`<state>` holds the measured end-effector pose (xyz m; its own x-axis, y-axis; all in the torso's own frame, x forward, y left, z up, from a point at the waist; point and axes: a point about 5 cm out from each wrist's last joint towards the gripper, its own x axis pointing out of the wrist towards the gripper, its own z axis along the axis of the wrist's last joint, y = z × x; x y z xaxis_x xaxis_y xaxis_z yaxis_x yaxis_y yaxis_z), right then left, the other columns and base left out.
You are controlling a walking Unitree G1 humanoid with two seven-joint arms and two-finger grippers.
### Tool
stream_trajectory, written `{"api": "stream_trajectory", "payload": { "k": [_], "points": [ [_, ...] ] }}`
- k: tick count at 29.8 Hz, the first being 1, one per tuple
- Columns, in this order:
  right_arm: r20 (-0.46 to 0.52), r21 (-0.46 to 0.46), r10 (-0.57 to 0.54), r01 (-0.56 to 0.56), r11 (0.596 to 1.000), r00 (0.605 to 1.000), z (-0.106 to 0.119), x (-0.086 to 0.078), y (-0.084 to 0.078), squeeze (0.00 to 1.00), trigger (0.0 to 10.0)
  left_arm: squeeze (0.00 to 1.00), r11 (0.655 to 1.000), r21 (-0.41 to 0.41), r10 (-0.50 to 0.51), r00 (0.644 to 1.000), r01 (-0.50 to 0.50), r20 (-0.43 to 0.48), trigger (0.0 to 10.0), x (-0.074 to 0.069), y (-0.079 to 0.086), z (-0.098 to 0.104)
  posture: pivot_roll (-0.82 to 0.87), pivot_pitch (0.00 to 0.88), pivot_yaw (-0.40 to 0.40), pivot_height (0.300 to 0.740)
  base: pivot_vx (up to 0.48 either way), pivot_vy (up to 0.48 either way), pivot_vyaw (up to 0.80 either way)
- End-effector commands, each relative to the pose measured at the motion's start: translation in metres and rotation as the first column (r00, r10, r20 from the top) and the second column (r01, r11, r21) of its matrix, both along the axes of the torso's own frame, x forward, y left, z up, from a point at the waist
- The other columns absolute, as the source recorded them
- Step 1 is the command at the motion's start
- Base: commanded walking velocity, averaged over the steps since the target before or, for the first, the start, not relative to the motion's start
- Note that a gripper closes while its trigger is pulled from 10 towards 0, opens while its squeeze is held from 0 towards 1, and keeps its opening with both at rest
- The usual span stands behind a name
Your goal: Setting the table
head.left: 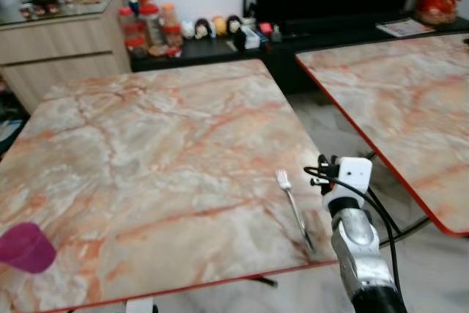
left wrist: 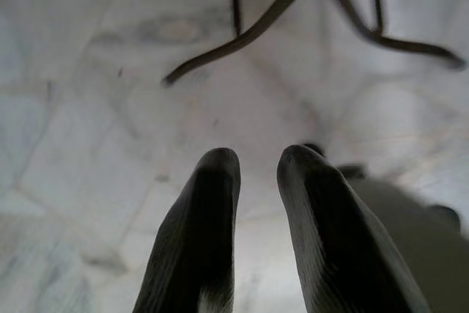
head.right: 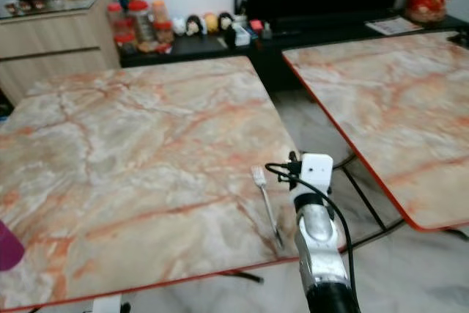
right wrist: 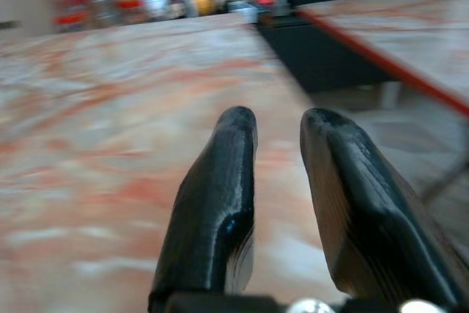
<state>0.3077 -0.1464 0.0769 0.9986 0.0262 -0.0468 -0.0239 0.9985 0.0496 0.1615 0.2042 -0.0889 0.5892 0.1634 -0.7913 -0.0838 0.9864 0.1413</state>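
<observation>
The right arm [head.left: 357,236] is raised at the near right corner of the marble-patterned table [head.left: 146,144], its right gripper [right wrist: 282,174] held low over the tabletop with the two black fingers slightly parted and nothing between them. The left gripper [left wrist: 256,203] is pointed down at the pale floor [left wrist: 88,108], fingers slightly parted and empty. One fork [head.left: 293,207] is seen lying flat near the table's right edge, just beside the arm, two such tables are counted, and a purple cup [head.left: 26,247] is cut off at the frame's edge.
</observation>
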Motion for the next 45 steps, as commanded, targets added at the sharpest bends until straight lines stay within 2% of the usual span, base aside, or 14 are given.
{"api": "stream_trajectory", "payload": {
  "k": [1,6,7,11,19,20,28,31,35,45],
  "points": [
    [0.011,-0.012,0.0,0.001,1.0,1.0,0.004,-0.001,-0.005,0.0,10.0,0.0,1.0,-0.013,0.006,1.0,-0.006,0.005,10.0,0.002,-0.004,0.0,-0.05,0.0,0.011,0.732,0.0,0.0,0.0],
    [0.004,-0.003,0.016,-0.016,1.0,1.0,0.001,-0.007,-0.004,0.0,10.0,0.0,1.0,-0.013,0.004,1.0,-0.004,0.006,10.0,0.004,-0.005,0.001,-0.05,0.0,0.011,0.732,0.0,0.0,0.0],
    [-0.001,-0.008,0.026,-0.026,1.0,1.0,-0.001,-0.013,-0.004,1.0,10.0,0.0,1.0,-0.012,0.003,1.0,-0.003,0.005,10.0,0.004,-0.005,0.001,-0.06,0.0,0.011,0.732,0.0,0.0,0.0],
    [-0.008,-0.024,0.032,-0.032,0.999,0.999,-0.003,-0.025,-0.009,1.0,10.0,0.0,1.0,-0.012,0.003,1.0,-0.003,0.004,10.0,0.004,-0.005,0.001,-0.06,0.0,0.009,0.732,0.0,0.0,0.0],
    [-0.026,-0.031,0.001,-0.002,1.0,1.0,0.002,-0.035,-0.019,1.0,10.0,0.0,1.0,-0.011,0.004,1.0,-0.004,0.002,10.0,0.003,-0.004,0.0,-0.08,0.0,0.016,0.732,0.0,0.0,0.0],
    [-0.033,-0.034,-0.004,0.003,0.999,0.999,0.002,-0.035,-0.019,0.02,10.0,0.0,1.0,-0.01,-0.001,1.0,0.001,-0.002,10.0,0.003,-0.004,0.0,-0.08,0.0,0.02,0.732,0.0,0.0,0.0],
    [-0.066,-0.035,-0.016,0.014,0.999,0.998,0.002,-0.032,-0.021,0.0,10.0,0.0,1.0,-0.009,-0.007,1.0,0.007,-0.004,10.0,0.003,-0.005,0.0,-0.07,0.0,0.021,0.732,0.0,0.0,0.0],
    [-0.113,-0.025,0.052,-0.056,0.998,0.992,-0.003,-0.031,-0.013,0.0,10.0,0.0,1.0,-0.009,-0.009,1.0,0.009,-0.007,10.0,0.001,-0.004,0.0,-0.08,0.0,0.019,0.732,0.0,0.0,0.0],
    [-0.191,-0.035,0.086,-0.095,0.995,0.978,-0.012,-0.03,-0.011,0.0,10.0,0.0,1.0,-0.008,-0.007,1.0,0.006,-0.009,10.0,0.0,-0.004,-0.001,-0.07,0.0,0.012,0.732,0.0,0.0,0.0],
    [-0.241,-0.049,0.093,-0.108,0.993,0.966,-0.015,-0.025,-0.01,0.0,10.0,0.0,1.0,-0.012,-0.009,1.0,0.009,-0.009,10.0,-0.001,-0.006,-0.001,-0.07,0.0,0.008,0.732,0.0,0.0,0.0]
  ]
}}
